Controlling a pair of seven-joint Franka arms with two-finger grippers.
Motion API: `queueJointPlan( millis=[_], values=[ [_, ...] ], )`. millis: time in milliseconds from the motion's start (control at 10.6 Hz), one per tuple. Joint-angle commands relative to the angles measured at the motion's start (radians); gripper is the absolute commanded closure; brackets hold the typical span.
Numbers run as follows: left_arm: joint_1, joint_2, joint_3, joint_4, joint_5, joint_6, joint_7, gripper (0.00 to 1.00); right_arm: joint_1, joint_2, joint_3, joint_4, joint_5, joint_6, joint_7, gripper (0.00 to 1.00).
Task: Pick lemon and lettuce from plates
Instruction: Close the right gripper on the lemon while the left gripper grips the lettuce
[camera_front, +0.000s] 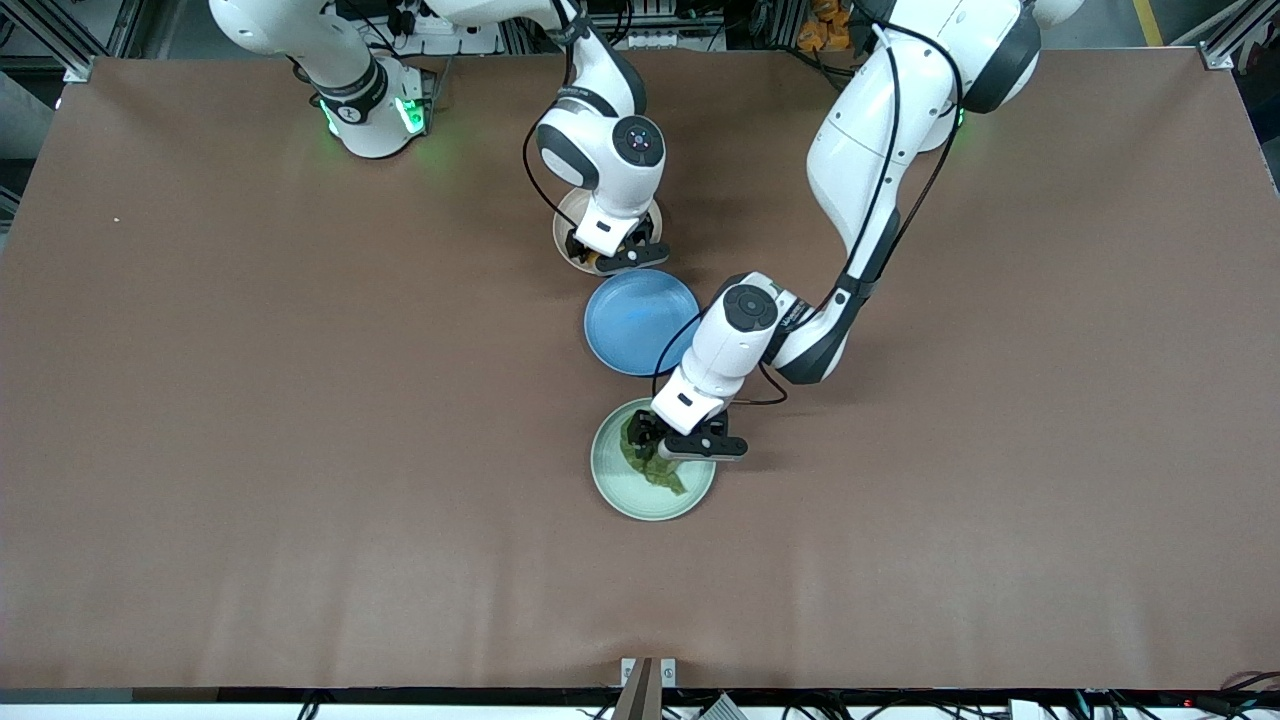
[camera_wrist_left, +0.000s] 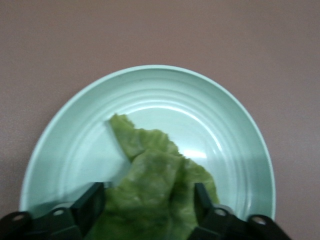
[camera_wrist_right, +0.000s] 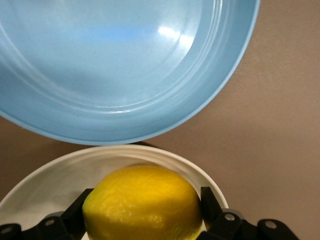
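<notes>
Bracketing the lemon (camera_wrist_right: 144, 202), the right tool (camera_wrist_right: 144, 215) sat low in the beige plate (camera_wrist_right: 60, 175), one finger on each side touching or nearly so — no lift seen. Lemon's long axis ran across the fingers; firm, smooth skin, likely slippery, best gripped at mid-body. Left tool (camera_wrist_left: 149, 207) straddled the lettuce (camera_wrist_left: 155, 185) on the mint plate (camera_wrist_left: 235, 125), fingers around one end of it — limp, light, tears easily. Leaf's free tip pointed away from the tool. Blue plate (camera_front: 640, 320) lay between.

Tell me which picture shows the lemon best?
The right wrist view: the lemon is large at its bottom middle, sitting in its plate between the right gripper fingers. The front view shows only a sliver under the gripper. The left wrist view doesn't show it.
</notes>
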Motion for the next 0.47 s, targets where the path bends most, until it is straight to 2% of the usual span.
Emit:
queueJointPlan(
  millis=[0,283,377],
  values=[
    [-0.017,0.022,0.014,0.021,-0.004,0.012,-0.040,1.00,-0.004,-0.015,-0.019,0.070,-0.020,-0.127,-0.016,0.74],
    [-0.017,0.022,0.014,0.020,-0.004,0.012,-0.040,1.00,-0.032,-0.067,-0.047,0.083,-0.020,-0.180,-0.088,0.74],
    [-0.015,0.019,0.014,0.020,-0.004,0.012,-0.040,1.00,-0.073,-0.094,-0.047,0.083,-0.020,-0.194,-0.134,0.74]
  ],
)
